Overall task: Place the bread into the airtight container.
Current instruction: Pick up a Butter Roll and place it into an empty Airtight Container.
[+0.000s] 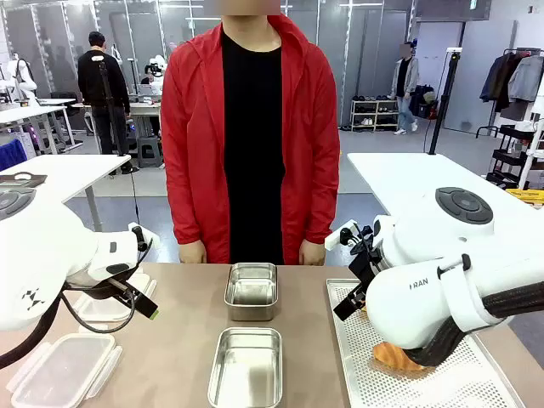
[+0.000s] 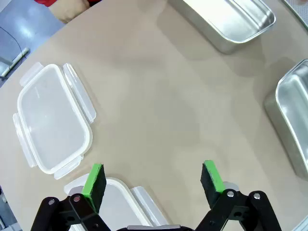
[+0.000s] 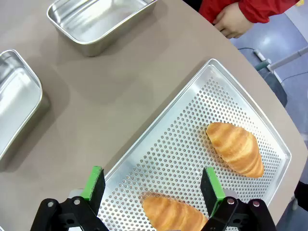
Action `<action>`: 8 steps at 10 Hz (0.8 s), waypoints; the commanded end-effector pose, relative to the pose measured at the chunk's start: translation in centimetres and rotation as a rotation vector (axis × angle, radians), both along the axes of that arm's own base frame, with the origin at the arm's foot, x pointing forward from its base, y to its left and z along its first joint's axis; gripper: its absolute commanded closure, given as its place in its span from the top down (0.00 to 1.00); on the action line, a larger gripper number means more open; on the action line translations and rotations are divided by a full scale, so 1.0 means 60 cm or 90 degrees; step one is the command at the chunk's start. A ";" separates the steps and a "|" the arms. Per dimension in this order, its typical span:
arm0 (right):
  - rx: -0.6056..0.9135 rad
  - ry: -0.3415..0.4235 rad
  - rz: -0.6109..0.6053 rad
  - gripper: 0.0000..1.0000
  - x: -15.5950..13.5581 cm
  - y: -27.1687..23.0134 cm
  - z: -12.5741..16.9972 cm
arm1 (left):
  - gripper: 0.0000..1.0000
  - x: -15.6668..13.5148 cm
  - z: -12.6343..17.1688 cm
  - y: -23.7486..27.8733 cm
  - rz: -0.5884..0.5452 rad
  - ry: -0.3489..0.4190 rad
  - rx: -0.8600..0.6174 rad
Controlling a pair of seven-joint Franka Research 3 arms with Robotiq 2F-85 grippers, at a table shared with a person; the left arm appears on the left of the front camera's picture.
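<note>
Two croissants, the bread, lie on a perforated metal tray [image 3: 192,125]. One croissant [image 3: 236,148] rests toward the tray's far side. The other croissant [image 3: 171,214] lies just under my right gripper [image 3: 152,185], which hangs open above it with nothing between its green pads. In the front view a croissant [image 1: 395,357] peeks out beneath the right arm. Two open, empty steel containers stand mid-table, a far one [image 1: 252,289] and a near one [image 1: 246,365]. My left gripper [image 2: 153,179] is open over bare tabletop, holding nothing.
Two clear plastic lids lie at the table's left, one [image 2: 53,125] flat on the table and one [image 2: 115,202] under the left gripper. A person in a red jacket stands at the far edge, a hand [image 3: 236,19] resting near the tray's corner.
</note>
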State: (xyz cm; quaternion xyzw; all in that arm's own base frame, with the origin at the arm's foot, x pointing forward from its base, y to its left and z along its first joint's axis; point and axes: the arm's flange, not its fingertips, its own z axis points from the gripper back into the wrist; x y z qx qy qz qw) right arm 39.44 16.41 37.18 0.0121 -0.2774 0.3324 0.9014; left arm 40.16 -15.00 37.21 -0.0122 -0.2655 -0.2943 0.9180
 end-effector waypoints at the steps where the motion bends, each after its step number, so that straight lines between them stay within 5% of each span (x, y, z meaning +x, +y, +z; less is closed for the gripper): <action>1: 0.000 0.000 0.000 1.00 0.000 0.000 0.000 | 1.00 0.000 0.000 0.000 0.000 0.000 0.000; 8: 0.000 0.000 0.000 1.00 0.000 0.000 0.000 | 1.00 0.000 0.000 0.000 0.000 0.000 0.000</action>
